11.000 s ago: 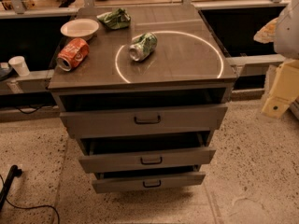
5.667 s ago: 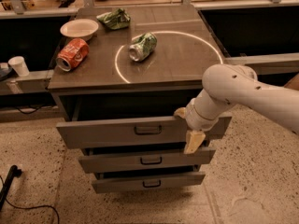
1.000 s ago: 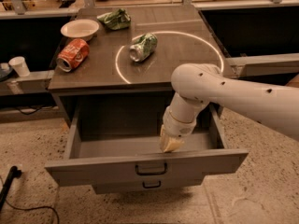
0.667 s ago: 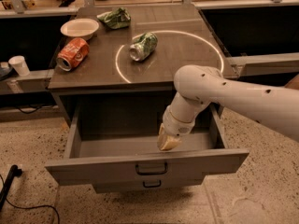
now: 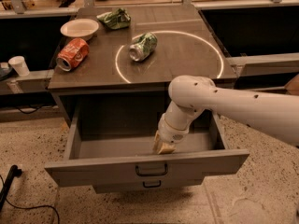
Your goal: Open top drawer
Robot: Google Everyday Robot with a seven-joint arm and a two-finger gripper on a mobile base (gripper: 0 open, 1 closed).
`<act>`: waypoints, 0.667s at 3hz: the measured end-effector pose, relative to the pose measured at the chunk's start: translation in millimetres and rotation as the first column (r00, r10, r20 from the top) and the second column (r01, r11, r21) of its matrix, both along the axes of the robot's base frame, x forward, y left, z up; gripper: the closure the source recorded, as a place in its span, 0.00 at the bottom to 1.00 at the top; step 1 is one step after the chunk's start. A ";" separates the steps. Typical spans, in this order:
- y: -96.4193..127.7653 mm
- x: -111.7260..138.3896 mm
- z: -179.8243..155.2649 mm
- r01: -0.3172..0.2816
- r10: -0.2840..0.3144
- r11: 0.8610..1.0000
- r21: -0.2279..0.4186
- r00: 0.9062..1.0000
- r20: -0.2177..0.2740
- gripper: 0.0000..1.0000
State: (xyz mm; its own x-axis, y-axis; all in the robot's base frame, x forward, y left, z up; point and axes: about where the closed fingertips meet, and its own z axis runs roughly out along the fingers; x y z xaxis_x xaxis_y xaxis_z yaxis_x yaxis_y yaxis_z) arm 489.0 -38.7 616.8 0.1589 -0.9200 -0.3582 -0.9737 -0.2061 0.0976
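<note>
The top drawer is pulled far out of the grey cabinet. Its wide grey front panel carries a small dark centre handle, and its plain grey interior holds nothing. My white arm reaches in from the right. My gripper hangs inside the drawer, just behind the front panel and a little right of the handle, pointing down. It does not touch the handle.
A lower drawer front with its handle shows beneath. On the cabinet top lie a red can, a green can inside a white circle, a white bowl and a green bag. A white cup stands at left.
Over the past second the drawer stays pulled out and my gripper stays inside it behind the front panel. Eleven seconds ago the drawer was nearly shut.
</note>
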 end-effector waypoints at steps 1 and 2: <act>-4.6 -22.1 -0.3 -0.047 0.047 0.999 -0.021 0.999 -0.007 0.76; -16.1 -47.0 -1.3 -0.104 0.102 0.993 -0.051 0.994 -0.026 0.76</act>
